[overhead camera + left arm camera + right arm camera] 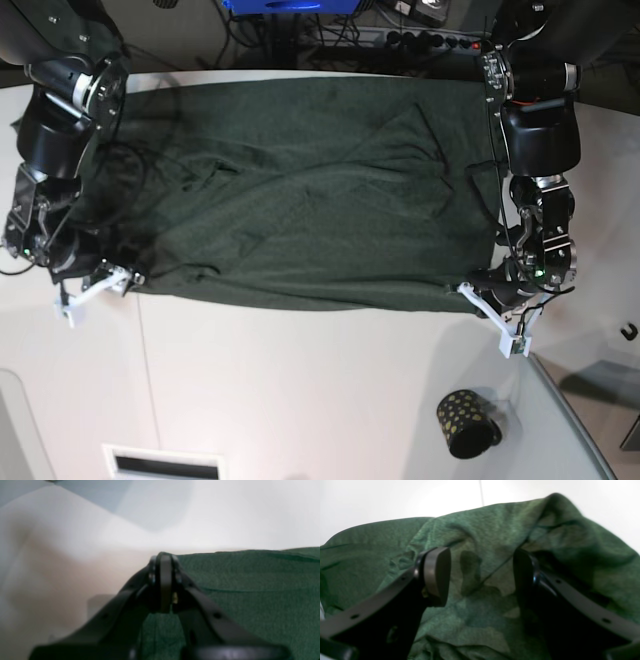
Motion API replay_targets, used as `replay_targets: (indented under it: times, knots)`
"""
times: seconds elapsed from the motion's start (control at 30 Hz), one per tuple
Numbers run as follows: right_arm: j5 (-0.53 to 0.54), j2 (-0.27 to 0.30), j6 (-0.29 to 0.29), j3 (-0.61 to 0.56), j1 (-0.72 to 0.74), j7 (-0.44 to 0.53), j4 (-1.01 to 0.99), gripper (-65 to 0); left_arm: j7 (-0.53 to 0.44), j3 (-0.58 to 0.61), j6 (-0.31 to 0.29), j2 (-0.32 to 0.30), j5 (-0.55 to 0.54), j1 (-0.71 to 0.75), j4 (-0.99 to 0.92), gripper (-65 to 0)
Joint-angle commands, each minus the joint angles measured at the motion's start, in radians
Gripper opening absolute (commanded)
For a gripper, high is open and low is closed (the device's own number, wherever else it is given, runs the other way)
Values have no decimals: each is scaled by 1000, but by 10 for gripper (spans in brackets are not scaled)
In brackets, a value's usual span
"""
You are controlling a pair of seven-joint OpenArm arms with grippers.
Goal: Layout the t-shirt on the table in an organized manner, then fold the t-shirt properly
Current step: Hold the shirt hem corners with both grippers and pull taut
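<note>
We are seeing the t-shirt lying spread across the far half of the table. The left gripper is pinching the t-shirt's near edge, jaws together on the fabric. The right gripper is hanging over rumpled cloth at the opposite near corner, jaws apart, holding nothing. A black dotted cup is sitting nearer than the t-shirt's hem.

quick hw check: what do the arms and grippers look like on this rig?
Both arms are black, with bulky cylindrical joint housings and thin loose cables along them. The left gripper and right gripper have black perforated finger struts ending in flat grey pads. In the base view, white bracket-like pieces sit at the wrists.
</note>
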Motion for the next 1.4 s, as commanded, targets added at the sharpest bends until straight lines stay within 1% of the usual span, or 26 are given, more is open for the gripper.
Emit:
replay_targets:
  times: [0.0, 0.23, 0.4, 0.43, 0.47, 0.53, 0.57, 0.6, 0.73, 0.93, 1.0, 1.13, 1.23, 1.3, 1.37]
  knots:
    - [15, 4, -2, 1, 29, 14, 13, -290, -21, -2, -1, -10, -3, -26, 15, -650]
    - [15, -5, -2, 1, 31, 26, 12, -290, -21, -4, -1, -12, -5, -8, 19, -650]
    - [15, -2, -2, 1, 45, 68, -76, -294, -21, -4, -1, -13, -6, -8, 19, -650]
    - [15, -2, -2, 1, 46, 74, -90, -315, -21, -4, -1, -13, -5, -8, 19, -650]
    - [15, -1, -2, 1, 46, 83, -96, -363, -21, -4, -1, -13, -5, -8, 19, -650]
    - [15, -1, -2, 1, 46, 95, -97, -504, -21, -4, -1, -13, -5, -8, 19, -650]
    - [15, -1, -2, 1, 46, 97, -97, -564, -21, -4, -1, -13, -5, -8, 19, -650]
    - [15, -1, -2, 1, 46, 97, -97, -596, -21, -4, -1, -13, -5, -8, 19, -650]
    - [15, 1, -2, 0, 46, 97, -94, -591, -21, -4, -1, -13, -3, -8, 19, -650]
    - [15, 1, -2, -6, 40, 89, 1, -594, -21, -4, -1, -13, -3, -12, 19, -650]
    - [14, 1, -2, -6, 45, 71, 8, -596, -21, -4, -1, -13, -3, -14, 19, -650]
    - [14, 2, -2, -8, 62, 63, 8, -639, -21, -5, -1, -13, -3, -16, 19, -650]
    - [12, 1, -2, -6, 62, 63, 8, -642, -21, -5, -1, -13, -3, -17, 19, -650]
    - [15, -1, -2, 0, 60, 63, 8, -624, -21, -5, -1, -13, -3, -17, 19, -650]
    - [15, -2, -2, 1, 57, 61, 8, -549, -21, -5, -1, -13, -3, -17, 19, -650]
